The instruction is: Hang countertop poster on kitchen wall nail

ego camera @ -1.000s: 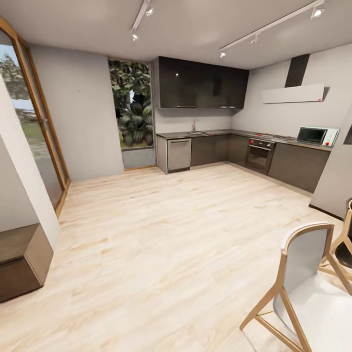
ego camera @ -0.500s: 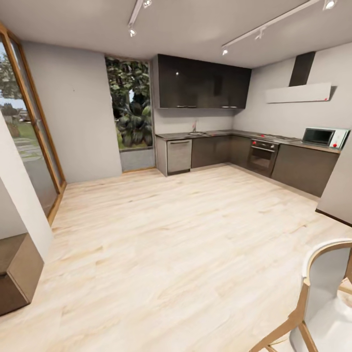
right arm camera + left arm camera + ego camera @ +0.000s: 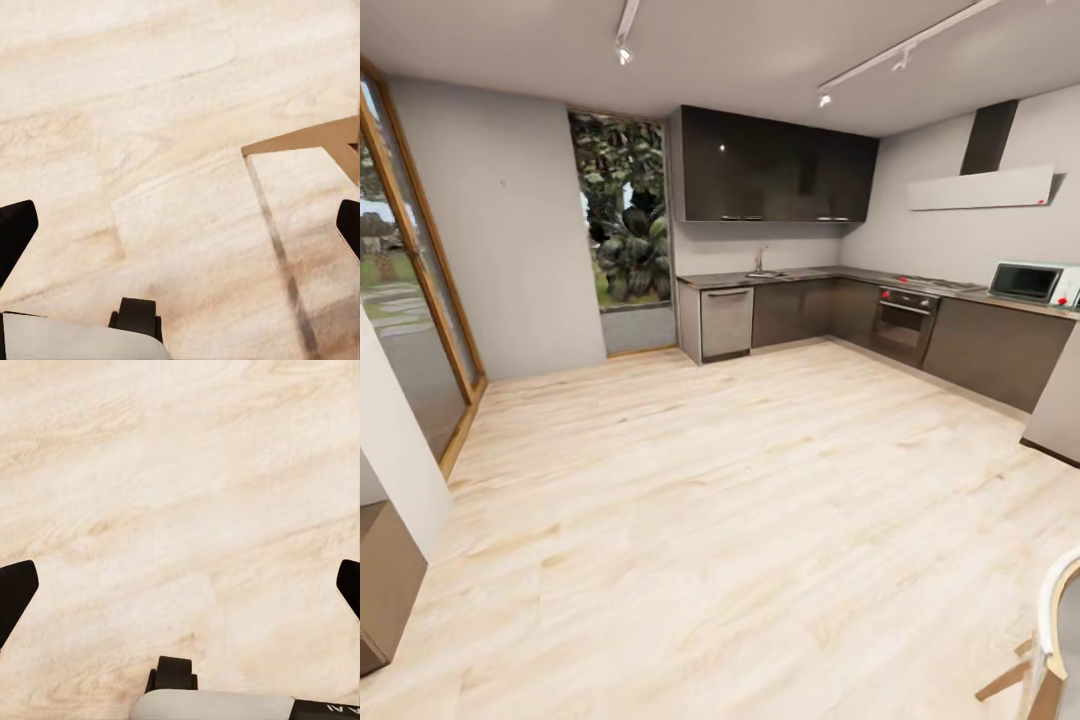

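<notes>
The kitchen bench (image 3: 830, 273) runs L-shaped along the far walls: a grey top over dark cabinets, with a tap (image 3: 759, 259) at the sink. The poster cannot be made out from this distance. One tiny dark dot, possibly a wall nail (image 3: 502, 183), marks the light grey wall beside the window (image 3: 622, 225). An oven (image 3: 903, 320) sits under the bench and a microwave (image 3: 1035, 283) stands on its right end. Open pale wood floor (image 3: 720, 500) lies between. A chair (image 3: 1050, 640) edges in at lower right. Left gripper (image 3: 180, 585) and right gripper (image 3: 180, 225) hang above the floor, fingers spread wide, holding nothing.
</notes>
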### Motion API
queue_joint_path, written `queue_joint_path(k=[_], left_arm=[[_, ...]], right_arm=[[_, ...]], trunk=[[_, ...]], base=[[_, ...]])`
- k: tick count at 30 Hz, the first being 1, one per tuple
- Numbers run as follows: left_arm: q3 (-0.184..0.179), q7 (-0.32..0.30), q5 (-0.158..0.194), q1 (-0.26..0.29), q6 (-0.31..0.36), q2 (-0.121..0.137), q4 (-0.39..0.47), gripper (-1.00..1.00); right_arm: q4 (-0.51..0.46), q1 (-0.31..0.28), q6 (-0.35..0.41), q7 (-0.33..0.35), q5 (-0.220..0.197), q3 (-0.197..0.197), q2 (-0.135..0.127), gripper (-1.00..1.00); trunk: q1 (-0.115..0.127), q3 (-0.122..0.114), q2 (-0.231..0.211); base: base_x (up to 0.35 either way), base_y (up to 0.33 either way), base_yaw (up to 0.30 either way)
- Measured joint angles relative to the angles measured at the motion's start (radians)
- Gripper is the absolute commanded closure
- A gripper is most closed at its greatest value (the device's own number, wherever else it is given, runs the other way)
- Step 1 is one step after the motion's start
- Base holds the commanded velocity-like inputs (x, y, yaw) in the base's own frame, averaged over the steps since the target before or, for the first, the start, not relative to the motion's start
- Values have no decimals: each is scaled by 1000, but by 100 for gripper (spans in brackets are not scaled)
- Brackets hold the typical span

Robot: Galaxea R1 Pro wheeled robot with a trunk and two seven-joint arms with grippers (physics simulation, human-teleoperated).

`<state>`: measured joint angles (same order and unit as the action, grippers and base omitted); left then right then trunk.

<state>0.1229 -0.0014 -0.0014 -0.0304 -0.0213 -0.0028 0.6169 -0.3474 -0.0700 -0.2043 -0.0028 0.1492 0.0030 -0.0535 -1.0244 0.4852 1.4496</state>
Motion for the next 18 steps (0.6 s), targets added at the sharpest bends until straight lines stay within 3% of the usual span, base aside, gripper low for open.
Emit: queue_joint_path(k=[18], left_arm=[[0, 0, 0, 0, 0, 0, 0, -100]], right_arm=[[0, 0, 0, 0, 0, 0, 0, -100]], trunk=[[0, 0, 0]], base=[[339, 0, 0]])
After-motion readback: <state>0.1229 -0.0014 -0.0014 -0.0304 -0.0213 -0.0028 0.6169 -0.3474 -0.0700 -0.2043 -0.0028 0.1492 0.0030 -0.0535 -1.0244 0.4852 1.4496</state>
